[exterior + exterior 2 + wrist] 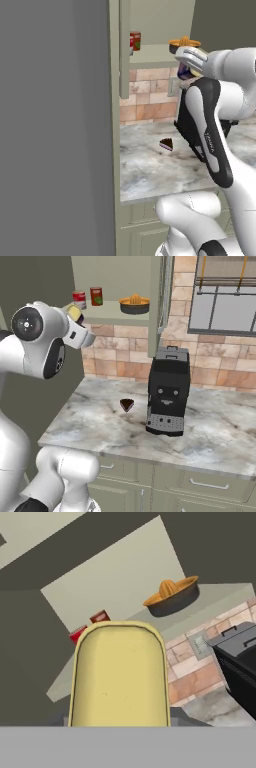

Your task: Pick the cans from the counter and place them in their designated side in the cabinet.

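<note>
Yellow top of the blue can (pixel 119 674) is right up against the hand camera, so the gripper (pixel 186 70) is clamped on it, fingers hidden behind the can. From the left base view you can see the dark blue body of it poking out under the white hand, held up in the air just in front of the cabinet (pixel 117 276) shelf's front edge, not resting on anything.

On the shelf itself there's a red can (pixel 79 299) near the left end, and another red can with a green patch on the label (pixel 96 296) just beside it, both upright. Further right on the same shelf sits a dark bowl with an orange thing in it (pixel 134 304), near the door edge.

Down on the marble counter (pixel 210 441) the dark cake slice (pixel 127 404) sits about mid-slab, with the black coffee machine (pixel 168 392) just to its right, apart from it.
</note>
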